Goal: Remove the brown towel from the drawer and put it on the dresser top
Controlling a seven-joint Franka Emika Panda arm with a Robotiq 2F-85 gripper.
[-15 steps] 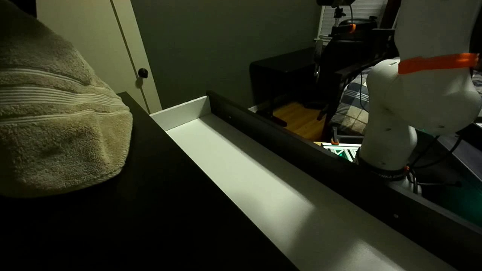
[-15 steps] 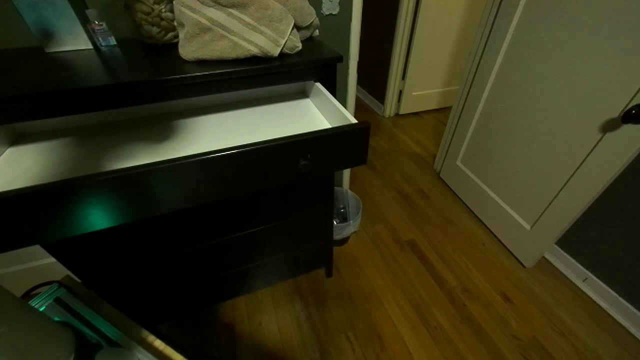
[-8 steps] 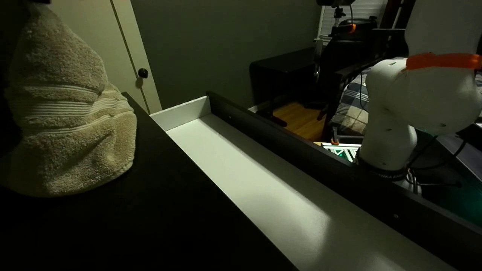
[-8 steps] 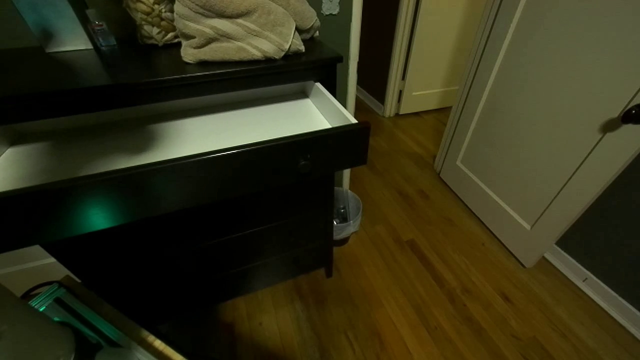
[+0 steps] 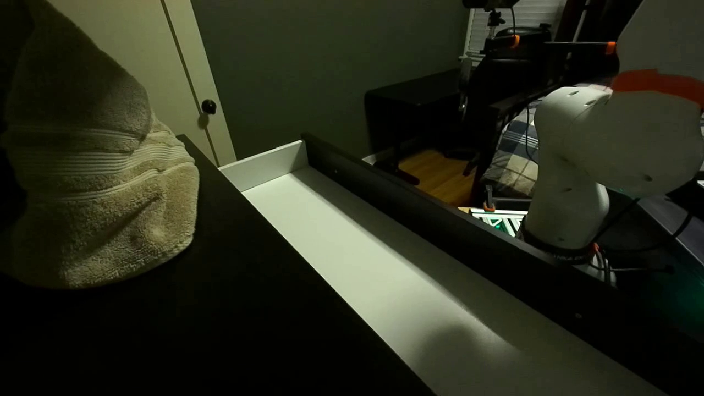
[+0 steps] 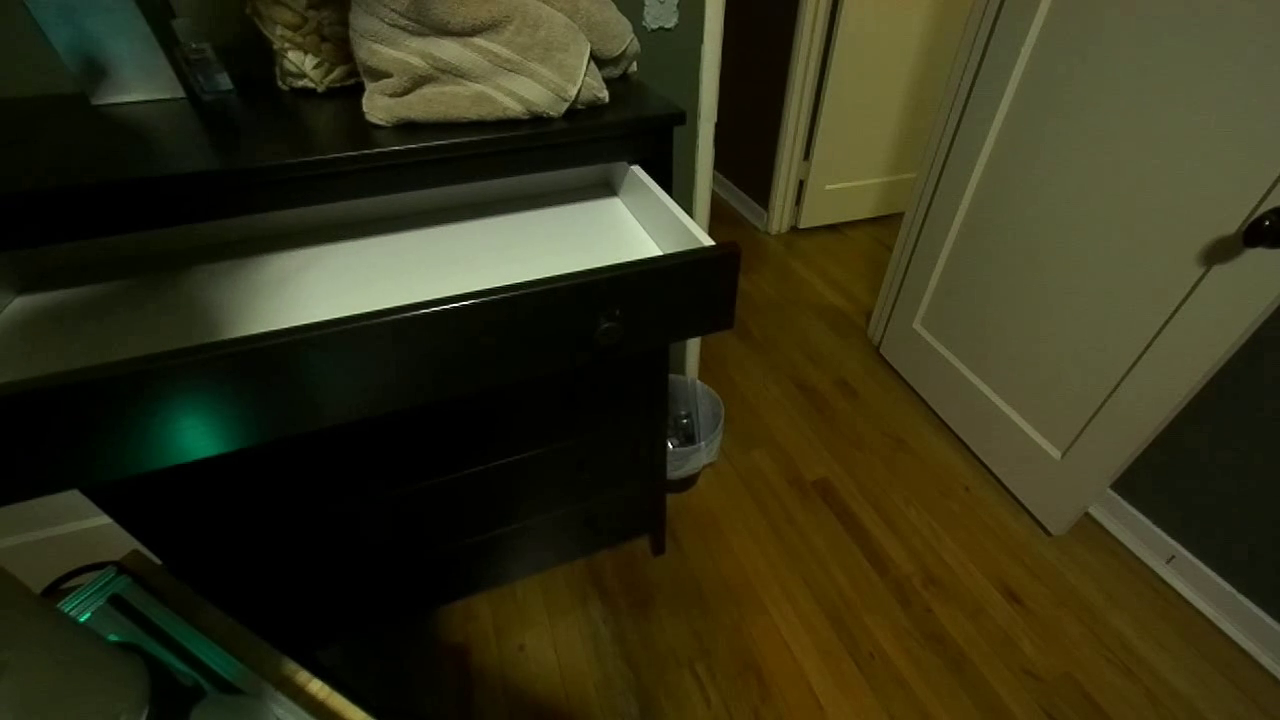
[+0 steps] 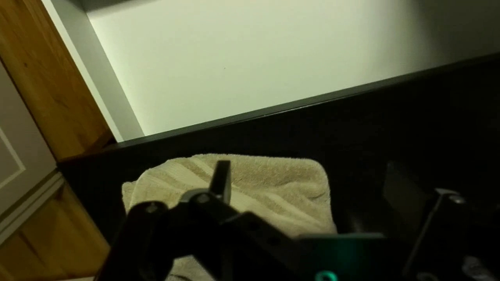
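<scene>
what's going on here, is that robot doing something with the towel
A robot arm has moved the towel from the drawer to the dresser top. The towel lies bunched on the dresser top, and the drawer stands open. In the wrist view, the gripper is open and not holding it, so the job looks about done.

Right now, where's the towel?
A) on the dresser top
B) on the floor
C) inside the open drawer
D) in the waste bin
A: both exterior views show the towel resting on the dresser top, outside the open drawer.
</scene>
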